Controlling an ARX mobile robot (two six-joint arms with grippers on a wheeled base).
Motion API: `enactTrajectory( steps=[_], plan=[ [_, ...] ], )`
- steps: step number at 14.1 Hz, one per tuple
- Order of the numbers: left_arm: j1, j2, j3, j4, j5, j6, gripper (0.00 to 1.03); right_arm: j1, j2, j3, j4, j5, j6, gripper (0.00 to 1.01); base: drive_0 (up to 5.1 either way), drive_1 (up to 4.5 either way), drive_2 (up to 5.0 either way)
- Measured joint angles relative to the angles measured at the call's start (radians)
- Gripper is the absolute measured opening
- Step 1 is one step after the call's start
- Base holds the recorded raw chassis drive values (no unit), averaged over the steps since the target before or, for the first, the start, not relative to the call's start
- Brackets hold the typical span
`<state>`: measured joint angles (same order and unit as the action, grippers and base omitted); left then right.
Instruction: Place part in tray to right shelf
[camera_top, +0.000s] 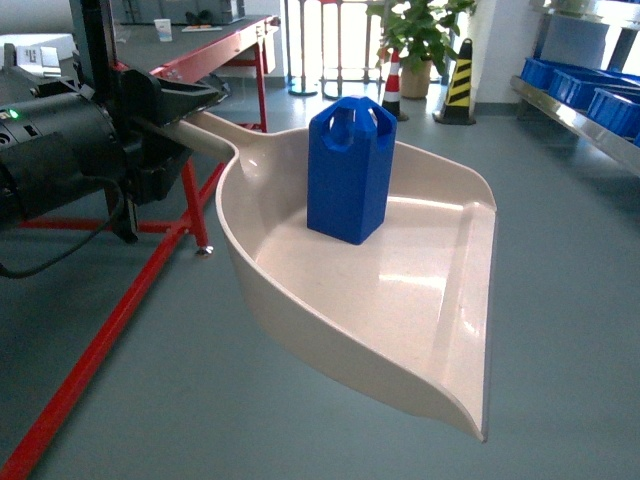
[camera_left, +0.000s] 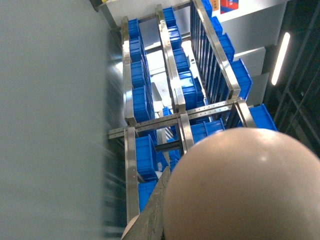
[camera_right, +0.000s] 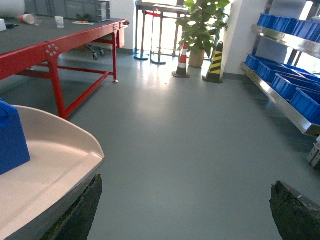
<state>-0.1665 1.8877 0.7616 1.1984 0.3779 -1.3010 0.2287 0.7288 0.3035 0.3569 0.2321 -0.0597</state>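
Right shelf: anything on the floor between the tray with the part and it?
Nothing visible. The part stands in the tray, held by the left claw. The floor toward the right shelf looks bare; the cones stand at the far wall.

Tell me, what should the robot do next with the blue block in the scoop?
Probably turn and roll gently toward the right shelf. The blue block stands upright in the tray, which the left gripper carries by its handle, above open floor and away from the rack's blue crates.
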Motion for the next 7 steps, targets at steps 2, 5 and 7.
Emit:
enactTrajectory(
  steps=[2, 5, 7],
  plan=[
    [0.000, 0.000, 0.000, -0.004, 0.001, 0.000, 0.14, 0.000, 0.000, 0.000, 0.003, 0.000, 0.000, 0.98, 0.0, 4.09, -4.1],
    [0.000, 0.000, 0.000, -0.004, 0.001, 0.000, 0.14, 0.000, 0.001, 0.000, 0.001, 0.000, 0.000, 0.98, 0.0, 4.09, -4.1],
    [0.000, 0.000, 0.000, 0.003, 0.000, -0.001, 0.14, 0.000, 0.000, 0.000, 0.002, 0.000, 0.000, 0.98, 0.0, 4.09, -4.1]
  ],
)
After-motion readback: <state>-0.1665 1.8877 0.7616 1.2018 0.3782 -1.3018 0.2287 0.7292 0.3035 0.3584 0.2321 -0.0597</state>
